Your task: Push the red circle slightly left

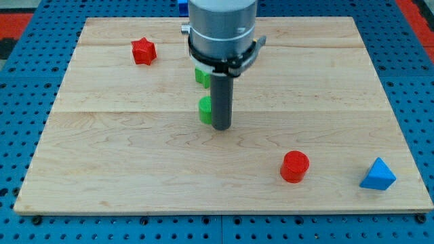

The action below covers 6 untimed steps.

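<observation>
The red circle [295,166] lies on the wooden board [122,163] at the view's lower right. My tip [222,127] rests near the board's middle, well up and to the left of the red circle, apart from it. A green block [205,110] sits right against the tip's left side, partly hidden by the rod. A second green block [201,75] shows just above it, mostly hidden behind the arm; the lower one is a cylinder, and the upper one looks like a cube.
A red star [143,51] lies at the upper left. A blue triangle [378,175] sits near the board's lower right edge, to the right of the red circle. A blue block [183,6] peeks out behind the arm at the view's top.
</observation>
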Each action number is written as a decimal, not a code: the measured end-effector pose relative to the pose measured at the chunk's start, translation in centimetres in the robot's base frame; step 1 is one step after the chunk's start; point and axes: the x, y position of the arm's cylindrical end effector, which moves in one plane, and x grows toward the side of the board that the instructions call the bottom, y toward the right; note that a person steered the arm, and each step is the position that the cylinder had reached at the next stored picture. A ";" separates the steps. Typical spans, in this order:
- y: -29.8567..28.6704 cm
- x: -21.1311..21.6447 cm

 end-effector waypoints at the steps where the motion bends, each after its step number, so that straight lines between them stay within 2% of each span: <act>1: 0.0 -2.1; 2: 1.9 -1.7; 3: 11.6 0.6; 4: 14.0 7.9; 5: 13.8 9.8; 6: 11.6 9.8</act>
